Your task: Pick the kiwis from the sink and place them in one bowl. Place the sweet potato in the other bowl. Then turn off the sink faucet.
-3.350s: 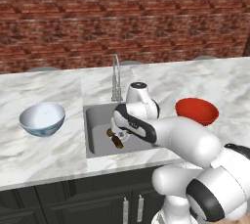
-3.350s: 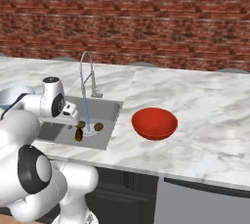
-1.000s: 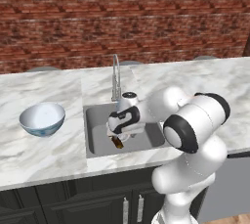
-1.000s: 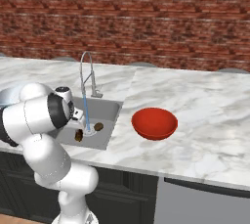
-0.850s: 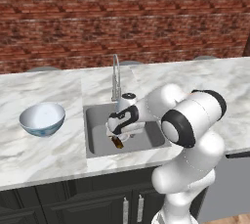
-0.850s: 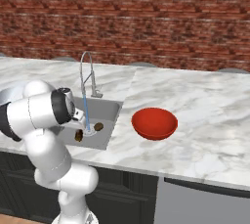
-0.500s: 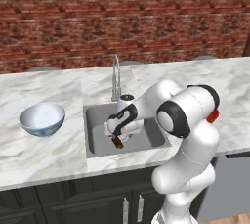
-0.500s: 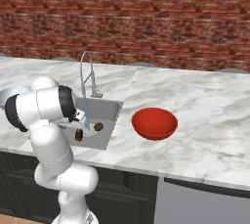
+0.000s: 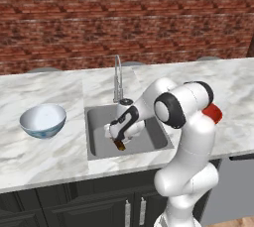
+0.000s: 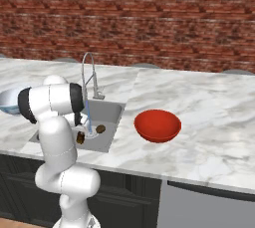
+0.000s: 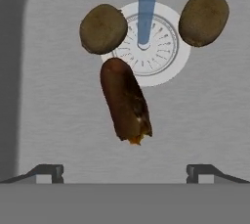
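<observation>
In the hand view my gripper is open and empty, hanging above the sink floor. Just beyond its fingertips lies the sweet potato, dark reddish-brown, pointing at the drain. Two kiwis sit either side of the drain, with the water stream falling between them. In the left base view the gripper is down in the sink, over the sweet potato. The faucet stands behind. The white bowl is left of the sink, the red bowl right of it.
The sink walls close in around the hand, and the faucet spout arches just above it. White marble counter stretches right of the red bowl. A brick wall runs along the back.
The arm has folded in over the sink and the hand has sunk a little lower into the basin. The jaws have stayed open. The fruit has not moved.
</observation>
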You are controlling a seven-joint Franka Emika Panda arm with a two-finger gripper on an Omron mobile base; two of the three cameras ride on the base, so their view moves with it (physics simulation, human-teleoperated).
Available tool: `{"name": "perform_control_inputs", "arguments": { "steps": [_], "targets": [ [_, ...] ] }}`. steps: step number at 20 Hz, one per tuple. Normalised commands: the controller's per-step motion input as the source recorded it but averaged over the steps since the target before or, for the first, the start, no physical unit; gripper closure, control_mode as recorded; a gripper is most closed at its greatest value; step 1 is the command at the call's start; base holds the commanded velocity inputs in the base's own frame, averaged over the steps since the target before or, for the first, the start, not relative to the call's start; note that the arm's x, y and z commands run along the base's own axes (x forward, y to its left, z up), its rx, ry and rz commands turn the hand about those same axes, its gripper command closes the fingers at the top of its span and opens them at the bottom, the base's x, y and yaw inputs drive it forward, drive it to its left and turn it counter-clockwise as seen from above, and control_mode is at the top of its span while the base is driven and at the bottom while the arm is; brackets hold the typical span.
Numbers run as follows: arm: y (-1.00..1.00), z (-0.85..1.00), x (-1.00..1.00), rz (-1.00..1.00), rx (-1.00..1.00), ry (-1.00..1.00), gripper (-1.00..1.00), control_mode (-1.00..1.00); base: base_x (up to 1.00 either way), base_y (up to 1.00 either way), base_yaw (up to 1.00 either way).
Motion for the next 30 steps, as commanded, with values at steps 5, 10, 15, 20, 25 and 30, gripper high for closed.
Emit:
{"name": "perform_control_inputs", "arguments": {
  "steps": [5,10,15,20,25,30],
  "targets": [
    [0.05,-0.26,0.27,-0.03,-0.01,-0.01,-1.00,-1.00,0.00,0.00,0.00],
    [0.04,-0.25,0.27,-0.03,-0.02,0.00,-1.00,-1.00,0.00,0.00,0.00],
    [0.04,-0.21,0.28,-0.03,-0.01,0.00,-1.00,-1.00,0.00,0.00,0.00],
    [0.00,-0.16,0.21,-0.02,0.00,0.00,-1.00,-1.00,0.00,0.00,0.00],
    [0.00,-0.20,0.14,-0.02,0.00,-0.01,-1.00,-1.00,0.00,0.00,0.00],
    [0.00,-0.20,0.10,-0.02,0.00,-0.01,-1.00,-1.00,0.00,0.00,0.00]
  ]
}}
